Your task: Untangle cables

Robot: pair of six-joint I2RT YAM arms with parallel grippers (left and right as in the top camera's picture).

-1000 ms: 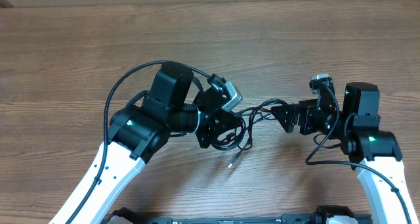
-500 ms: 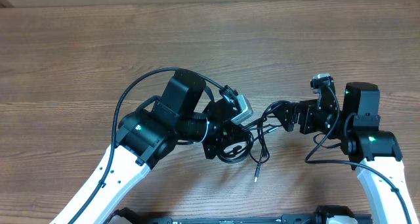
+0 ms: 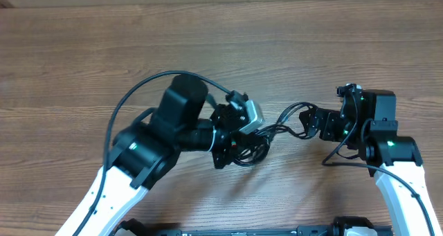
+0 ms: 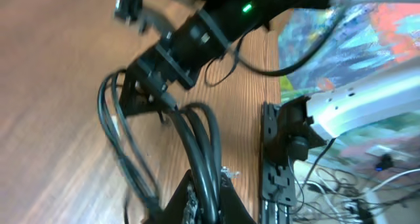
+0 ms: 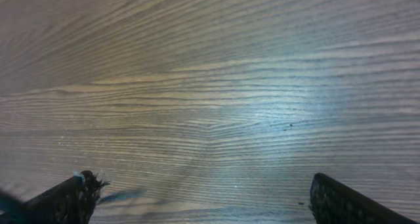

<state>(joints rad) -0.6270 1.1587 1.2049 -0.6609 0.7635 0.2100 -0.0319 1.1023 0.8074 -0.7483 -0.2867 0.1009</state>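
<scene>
The thin black cables form a looped bundle between my two grippers, near the middle front of the wooden table. My left gripper is shut on the bundle. In the left wrist view the cables run up from its jaws toward the right gripper. My right gripper sits at the right end of the loops. In the right wrist view its fingers are wide apart with only bare table between them. No plug end shows clearly.
The thicker black wiring of the right arm hangs beside its wrist, and that of the left arm arcs over it. A black rail runs along the table's front edge. It also shows in the left wrist view, with loose wires beyond.
My left arm has swung and moved the bundle slightly right. The loose plug end that trailed toward the front edge no longer shows. My right arm has shifted slightly right.
</scene>
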